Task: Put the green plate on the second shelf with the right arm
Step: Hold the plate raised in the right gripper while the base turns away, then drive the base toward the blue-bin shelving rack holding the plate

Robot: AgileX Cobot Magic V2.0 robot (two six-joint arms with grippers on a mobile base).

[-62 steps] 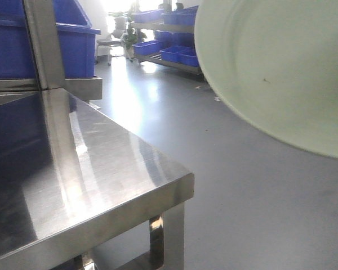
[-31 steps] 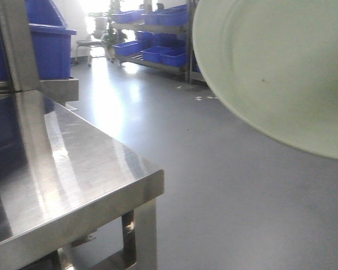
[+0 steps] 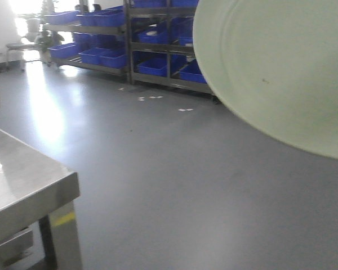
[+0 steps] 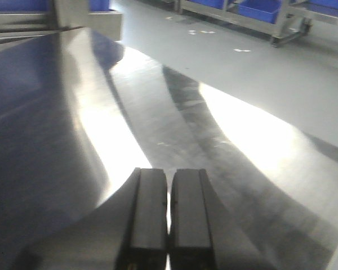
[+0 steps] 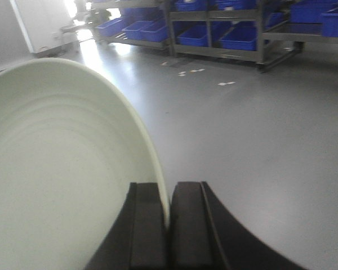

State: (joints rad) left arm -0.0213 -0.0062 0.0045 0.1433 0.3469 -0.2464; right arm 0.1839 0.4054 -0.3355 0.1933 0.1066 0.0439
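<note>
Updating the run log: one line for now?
right tool: shut on round pale-green matte plate rim | left tool: shut, empty, over steel tabletop | plate: not yet shelved

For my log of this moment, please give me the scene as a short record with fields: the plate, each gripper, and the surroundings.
plate: green plate, held in the air by its rim, tilted, grey floor behind it
right gripper: right gripper shut on the plate's rim
left gripper: left gripper shut, empty, above the steel table
background: racks with blue bins
placement on shelf: not yet done
</note>
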